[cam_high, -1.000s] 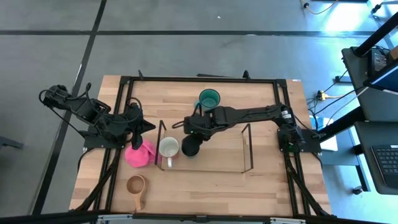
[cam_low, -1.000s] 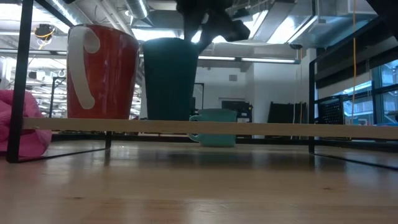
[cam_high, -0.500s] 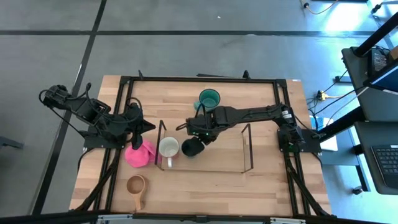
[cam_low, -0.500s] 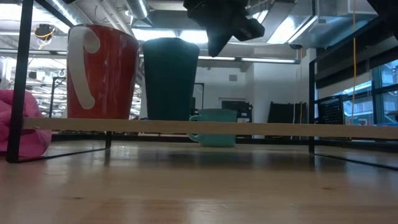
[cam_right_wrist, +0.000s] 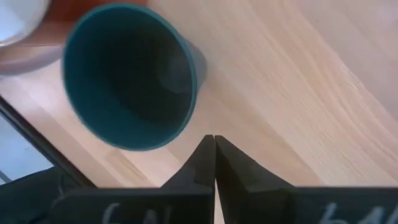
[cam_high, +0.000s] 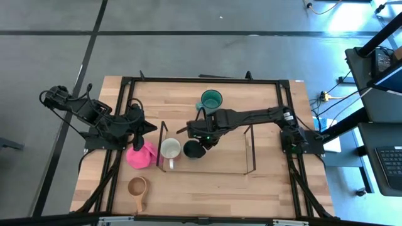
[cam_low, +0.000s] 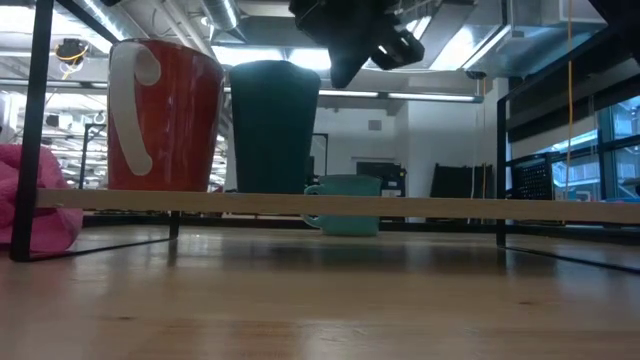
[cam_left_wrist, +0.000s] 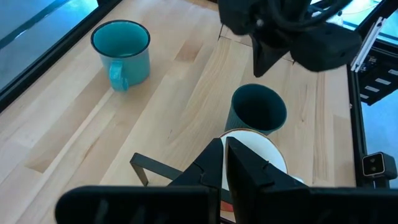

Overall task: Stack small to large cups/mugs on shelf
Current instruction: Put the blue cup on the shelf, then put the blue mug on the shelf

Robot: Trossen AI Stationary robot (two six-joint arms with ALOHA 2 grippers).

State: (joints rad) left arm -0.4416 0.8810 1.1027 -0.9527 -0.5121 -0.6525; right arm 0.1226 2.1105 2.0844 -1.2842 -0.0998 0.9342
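Note:
On the wire shelf (cam_high: pixel 251 148) two cups stand side by side on their bases: the white-rimmed mug (cam_high: pixel 170 149) with its brownish-red side (cam_low: pixel 165 115), and to its right the dark green cup (cam_high: pixel 191 149) (cam_right_wrist: pixel 127 74). The teal mug (cam_high: pixel 211 99) stands on the table beyond the shelf. The wooden long-handled cup (cam_high: pixel 137 186) lies near the table's front left. My right gripper (cam_low: pixel 340 78) hangs shut just above and beside the green cup's rim, touching nothing. My left gripper (cam_left_wrist: pixel 225 148) is shut, raised left of the shelf.
A pink lumpy item (cam_high: pixel 141 155) lies against the shelf's left end frame. The shelf's right half (cam_low: pixel 430 207) holds nothing. The black metal frame (cam_high: pixel 201 80) runs around the wooden table.
My right gripper has shut its fingers above the dark green cup and tipped a little more steeply down, staying over the shelf. The cup stands where it was.

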